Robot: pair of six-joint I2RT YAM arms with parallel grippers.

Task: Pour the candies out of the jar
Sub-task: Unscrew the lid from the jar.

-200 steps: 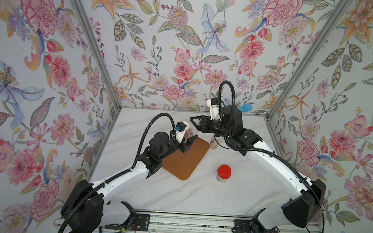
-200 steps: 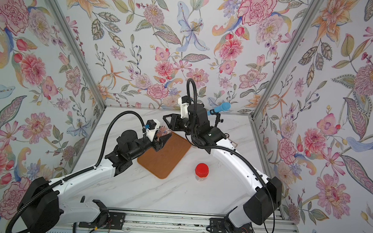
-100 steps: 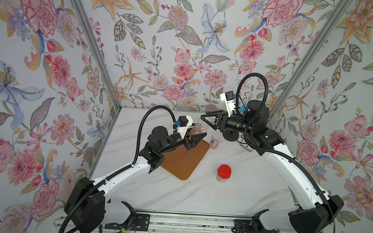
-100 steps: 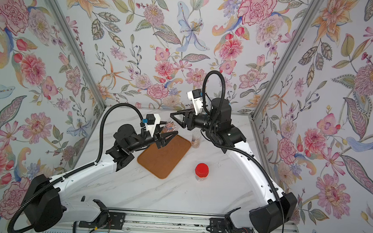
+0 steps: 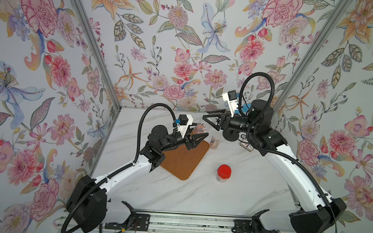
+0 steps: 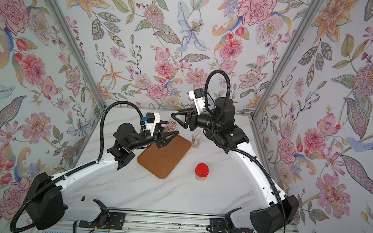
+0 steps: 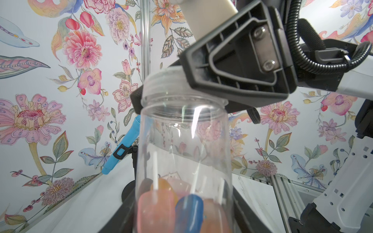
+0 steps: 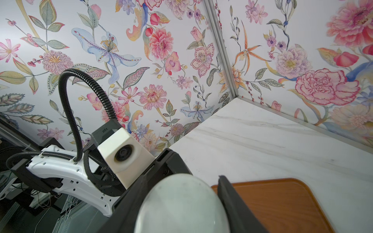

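Jar (image 7: 181,131), clear plastic, clamped in left gripper (image 5: 198,137) near brown tray's (image 5: 185,163) far corner | right gripper (image 5: 205,116) beside mouth, jaws opening

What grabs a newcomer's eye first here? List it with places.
The loud floral walls enclosing the marble table. The left gripper holds an open clear jar of candies near the far corner of the brown tray, while the right gripper, beside the jar's mouth, is opening. A red-capped jar stands right of the tray.
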